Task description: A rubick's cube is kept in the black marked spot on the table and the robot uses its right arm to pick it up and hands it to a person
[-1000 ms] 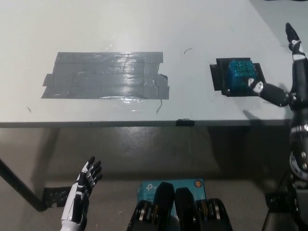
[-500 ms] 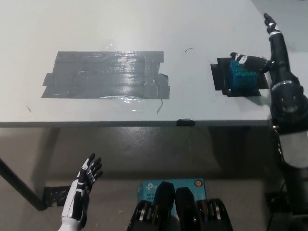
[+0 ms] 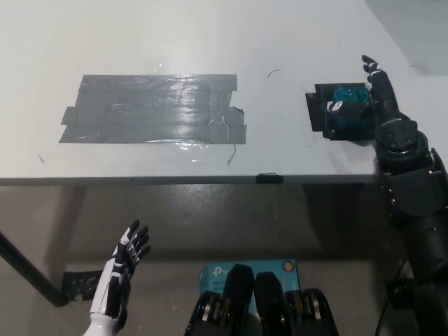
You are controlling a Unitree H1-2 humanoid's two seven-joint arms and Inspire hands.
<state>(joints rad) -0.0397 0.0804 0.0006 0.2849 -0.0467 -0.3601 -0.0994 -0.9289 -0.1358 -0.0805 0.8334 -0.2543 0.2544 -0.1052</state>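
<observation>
1. Blue cube (image 3: 348, 112) sits on the black marked spot (image 3: 318, 112) near the right end of the pale grey bench (image 3: 210, 42), close to the front edge.
2. Over it is the black right hand (image 3: 367, 98), its arm coming in from the lower right.
3. Its fingers (image 3: 371, 70) curl around the cube, one pale-tipped finger lying across the cube's left face and another pointing up past its far side. Whether they actually press on the cube, I cannot tell.
4. The cube rests on the spot, not lifted.
5. A big patch of grey tape (image 3: 154, 108) covers the middle of the bench, well apart from the cube.
6. The white left hand (image 3: 120, 269) hangs below the bench at the lower left, fingers spread, holding nothing.
</observation>
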